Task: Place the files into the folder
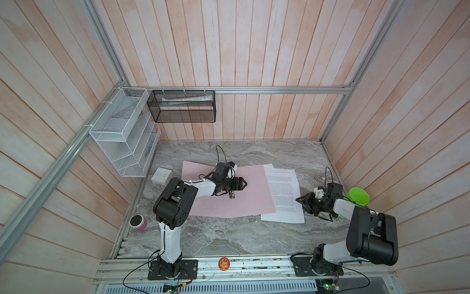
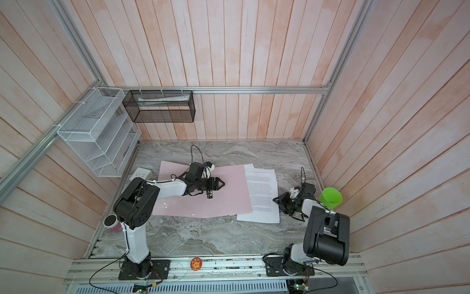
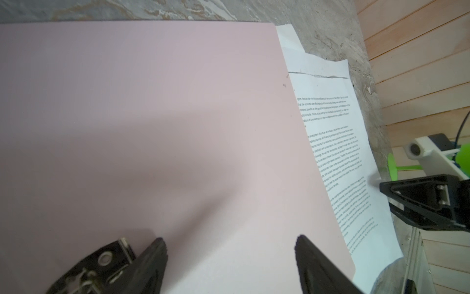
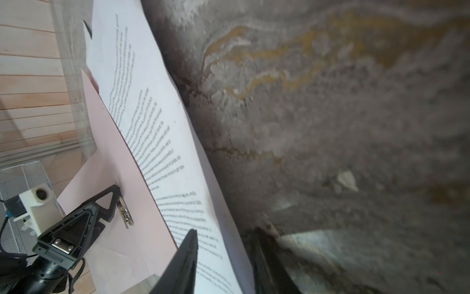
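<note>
Left wrist view shows you the folder (image 3: pixel 152 114), a thin, smooth, pale pink sheet lying open and flat on the grey marbled counter (image 3: pixel 178 10). The left tool (image 3: pixel 229 244) hangs over it with its two black fingers wide apart and holds nothing. Just beside this tool is the small silver metal clip (image 3: pixel 112 257). The files (image 3: pixel 330 142) are white rectangular sheets, slightly fanned, and one long side is tucked under the folder's edge. Their dense black print is too small to read. In the right wrist view the right tool (image 4: pixel 225 231) has its fingers parted, one over the printed sheet and one over the bare counter.
</note>
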